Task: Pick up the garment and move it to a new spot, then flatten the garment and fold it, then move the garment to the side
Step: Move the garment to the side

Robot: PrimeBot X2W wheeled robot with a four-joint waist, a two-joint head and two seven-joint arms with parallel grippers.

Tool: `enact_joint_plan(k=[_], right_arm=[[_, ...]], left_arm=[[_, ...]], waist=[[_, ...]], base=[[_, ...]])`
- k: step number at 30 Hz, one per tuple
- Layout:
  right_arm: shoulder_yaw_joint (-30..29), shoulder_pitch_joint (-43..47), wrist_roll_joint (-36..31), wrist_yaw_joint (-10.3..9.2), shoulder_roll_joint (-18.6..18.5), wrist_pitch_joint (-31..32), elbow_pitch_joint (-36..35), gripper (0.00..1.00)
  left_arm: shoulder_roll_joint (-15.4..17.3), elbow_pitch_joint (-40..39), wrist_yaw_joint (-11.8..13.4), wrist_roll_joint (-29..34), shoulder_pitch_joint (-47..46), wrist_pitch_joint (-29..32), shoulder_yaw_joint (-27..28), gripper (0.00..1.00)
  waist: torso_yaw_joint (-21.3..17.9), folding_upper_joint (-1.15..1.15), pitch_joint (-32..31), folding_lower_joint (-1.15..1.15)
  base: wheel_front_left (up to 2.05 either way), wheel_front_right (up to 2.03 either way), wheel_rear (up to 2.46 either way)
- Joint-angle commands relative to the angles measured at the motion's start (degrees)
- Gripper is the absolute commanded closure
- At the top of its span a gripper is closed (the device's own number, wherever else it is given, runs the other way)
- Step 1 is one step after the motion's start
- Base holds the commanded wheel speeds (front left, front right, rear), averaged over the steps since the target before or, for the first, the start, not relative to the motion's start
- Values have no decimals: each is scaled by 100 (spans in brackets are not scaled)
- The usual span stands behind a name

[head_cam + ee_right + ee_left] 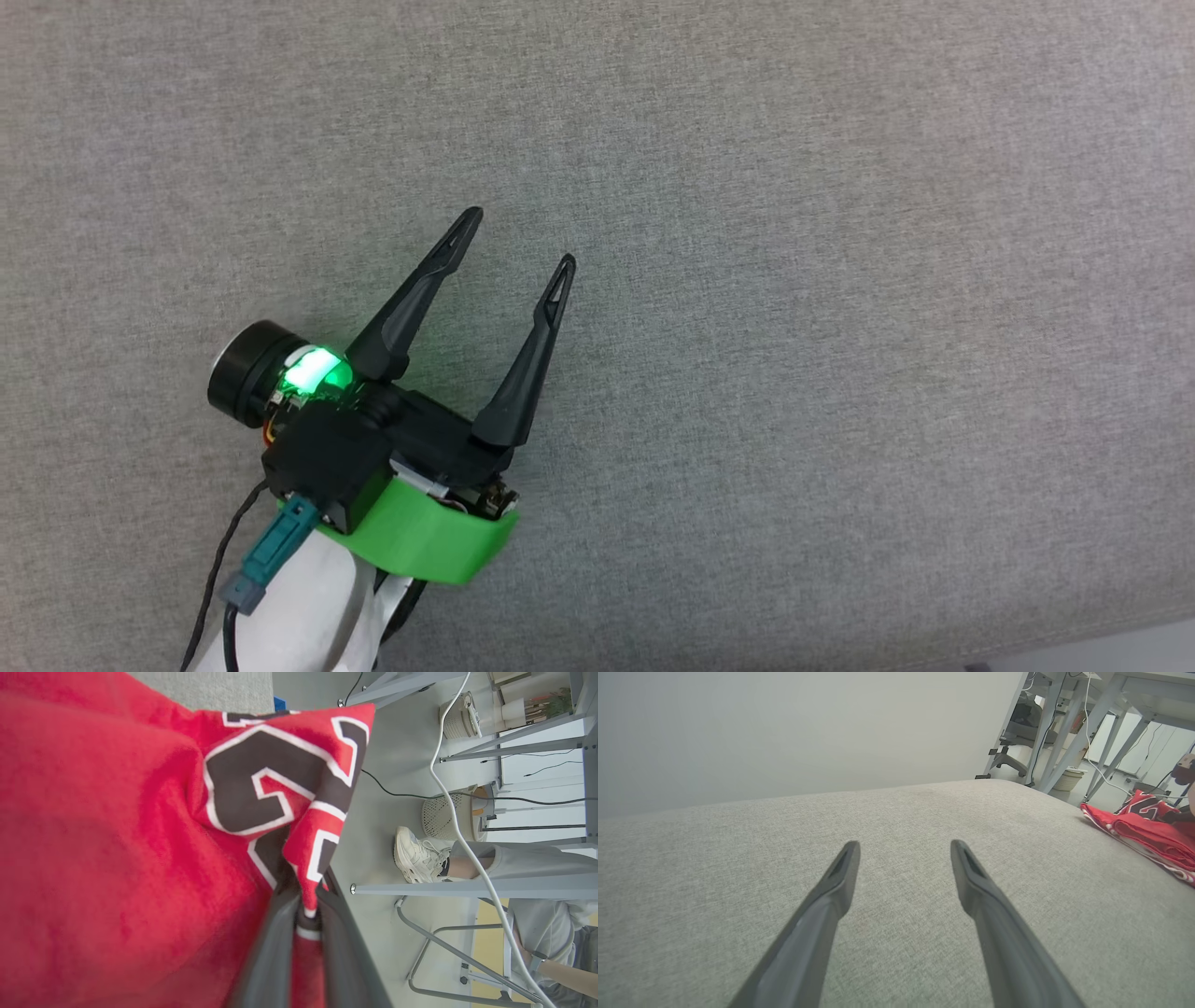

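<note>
Red garment point(117, 835) clamped in the right tool point(306, 893).
A fold of the cloth, marked with black white-outlined lettering, is pinched between the tool's two dark fingers, which are drawn nearly together. In the left wrist view the garment is seen bunched at the right edge of the grey fabric surface point(896, 812). The left tool point(518, 241) is held spread wide over bare fabric, well apart from the garment, with nothing gripped.

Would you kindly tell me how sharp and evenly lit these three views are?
Head view: soft, even light, the grey cloth surface crisp, a green lamp glowing on the left tool. Left wrist view: wide-angle stretch, its near fingers blurred. Right wrist view: the close garment soft-focused, far background bright.
</note>
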Motion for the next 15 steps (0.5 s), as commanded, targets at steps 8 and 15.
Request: enact_joint_plan(k=[8, 15], right_arm=[[-230, -288, -322, -10, 133, -390, 274, 0], [104, -312, 25, -10, 264, -904, -93, 0]], left_arm=[[-71, 250, 34, -108, -105, -37, -31, 0], [-400, 769, 47, -344, 93, -90, 140, 0]], waist=[[59, 58, -325, -1], [221, 58, -1264, -1]], base=[[0, 0, 0], [0, 0, 0]])
